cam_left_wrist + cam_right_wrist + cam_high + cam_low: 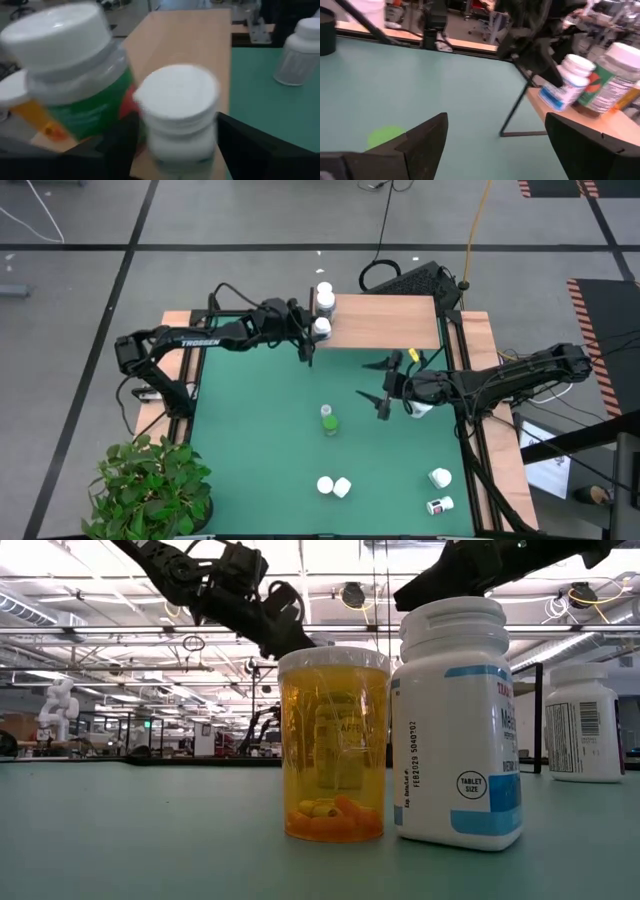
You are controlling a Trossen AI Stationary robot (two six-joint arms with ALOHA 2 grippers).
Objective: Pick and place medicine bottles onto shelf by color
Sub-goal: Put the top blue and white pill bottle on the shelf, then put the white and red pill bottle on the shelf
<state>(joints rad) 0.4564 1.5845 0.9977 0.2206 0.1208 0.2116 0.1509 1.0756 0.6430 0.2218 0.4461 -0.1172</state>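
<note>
My left gripper [312,336] is at the left end of the shelf [390,320], shut on a white, blue-labelled medicine bottle [565,82]. A green- and red-labelled bottle [607,82] stands on the board right beside it. My right gripper [372,380] hangs open over the green mat, touching nothing. On the mat stand the green bottle [329,420] and a white one [420,408] by the right arm. Several more are toward the near edge. In the low view an orange bottle [332,740] and a white, blue-labelled bottle [460,720] stand upright. My left gripper pinches the white bottle's body [177,137] just below its cap between the two fingers [122,142], coming slantwise down from the table's left. The bottle sits upright at the shelf's left end [540,100]. Whether its base rests on the board, I cannot tell.
The shelf's thin black leg [515,112] stands on the mat under the board's left end. A potted plant [150,490] sits at the table's near left corner. Wooden rails run along both sides. Open green mat [260,420] lies between the two arms.
</note>
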